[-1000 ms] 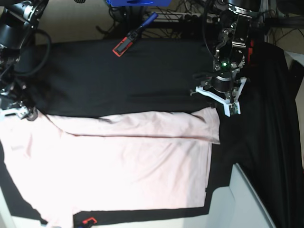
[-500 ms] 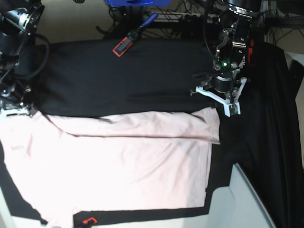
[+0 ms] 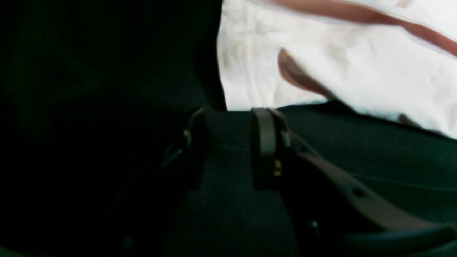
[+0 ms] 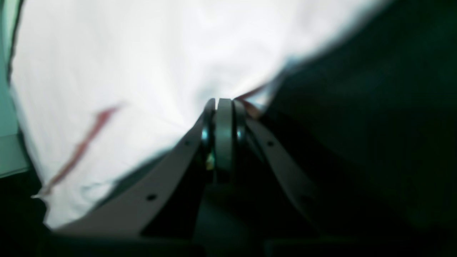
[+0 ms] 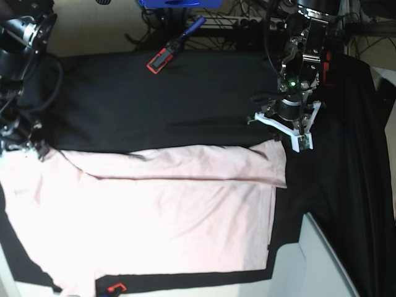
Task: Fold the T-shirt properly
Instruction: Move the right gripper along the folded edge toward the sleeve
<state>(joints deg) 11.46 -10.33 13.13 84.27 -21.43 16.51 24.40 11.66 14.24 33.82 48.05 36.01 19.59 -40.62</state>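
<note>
The right gripper (image 5: 25, 146) now sits shut at the surface's left edge, with the T-shirt's (image 5: 154, 210) corner pinched in it.

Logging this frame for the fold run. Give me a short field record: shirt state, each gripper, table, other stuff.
shirt: pale pink T-shirt lying flat on the black cloth, far edge folded over into a long band
left gripper: left gripper open, empty, over the black cloth just off the shirt's corner
right gripper: right gripper shut on the shirt's edge, at the opposite end
other: red and black clamp at the cloth's far edge; a second one at the near edge
</note>
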